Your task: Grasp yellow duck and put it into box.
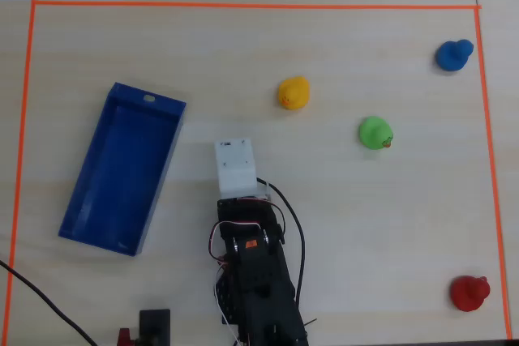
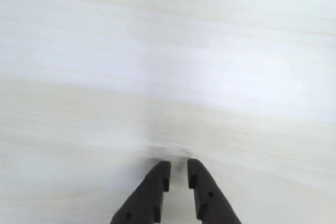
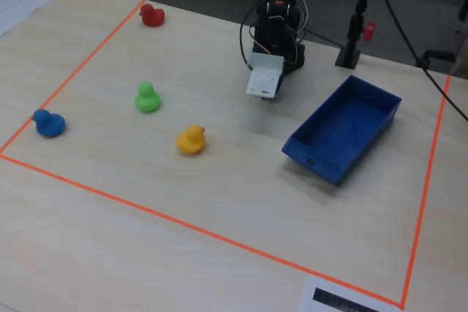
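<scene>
The yellow duck (image 1: 293, 92) (image 3: 191, 139) sits on the pale wooden table, out in the open. The box (image 1: 122, 168) (image 3: 347, 126) is a long blue tray, empty, lying at the left of the overhead view. My arm's white wrist block (image 1: 235, 166) (image 3: 264, 82) hangs between the two and covers the fingers from above. In the wrist view my gripper (image 2: 178, 165) points at bare table, its black fingers only a narrow slit apart with nothing between them. Neither duck nor box shows in that view.
A green duck (image 1: 375, 132) (image 3: 147, 98) stands near the yellow one. A blue duck (image 1: 453, 55) and a red duck (image 1: 469, 292) sit in the right corners of the orange tape border (image 1: 243, 5). Cables (image 1: 296, 232) trail by the arm base.
</scene>
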`<act>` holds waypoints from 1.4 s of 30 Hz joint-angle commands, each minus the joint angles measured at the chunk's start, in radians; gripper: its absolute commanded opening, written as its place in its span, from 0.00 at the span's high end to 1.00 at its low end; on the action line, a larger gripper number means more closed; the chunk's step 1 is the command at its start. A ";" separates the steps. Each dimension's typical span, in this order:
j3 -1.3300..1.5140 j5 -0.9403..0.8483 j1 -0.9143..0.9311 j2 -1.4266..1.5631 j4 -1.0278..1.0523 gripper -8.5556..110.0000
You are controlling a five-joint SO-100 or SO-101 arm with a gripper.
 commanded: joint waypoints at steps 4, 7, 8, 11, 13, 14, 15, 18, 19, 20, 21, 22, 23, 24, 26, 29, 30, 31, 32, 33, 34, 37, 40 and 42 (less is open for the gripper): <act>0.002 -0.037 0.037 -0.003 -0.043 0.93; -0.046 -0.035 0.075 -0.092 -0.213 0.93; -0.083 -0.035 0.094 -0.155 -0.282 0.93; -0.241 0.002 0.124 -0.396 -0.480 0.93; -0.385 0.049 0.132 -0.563 -0.574 0.90; -0.463 0.074 0.138 -0.646 -0.607 0.88; -0.540 0.098 0.146 -0.724 -0.638 0.87; -0.755 0.172 0.183 -0.923 -0.703 0.82; -0.815 0.187 0.199 -0.982 -0.723 0.82; -0.864 0.196 0.216 -1.035 -0.749 0.81; -0.900 0.201 0.233 -1.085 -0.778 0.81; -0.925 0.206 0.252 -1.131 -0.811 0.80; -0.939 0.206 0.267 -1.170 -0.848 0.80; -0.946 0.206 0.284 -1.209 -0.881 0.79; -0.951 0.206 0.314 -1.273 -0.931 0.79; -0.950 0.206 0.356 -1.350 -0.962 0.78; -0.943 0.206 0.370 -1.371 -0.969 0.78; -0.937 0.204 0.385 -1.393 -0.974 0.77; -0.931 0.206 0.399 -1.411 -0.977 0.76; -0.925 0.206 0.414 -1.427 -0.982 0.75; -0.923 0.206 0.430 -1.443 -0.983 0.74; -0.923 0.212 0.469 -1.480 -0.991 0.70; -0.923 0.201 0.491 -1.520 -0.997 0.68; -0.923 0.193 0.500 -1.542 -1.002 0.68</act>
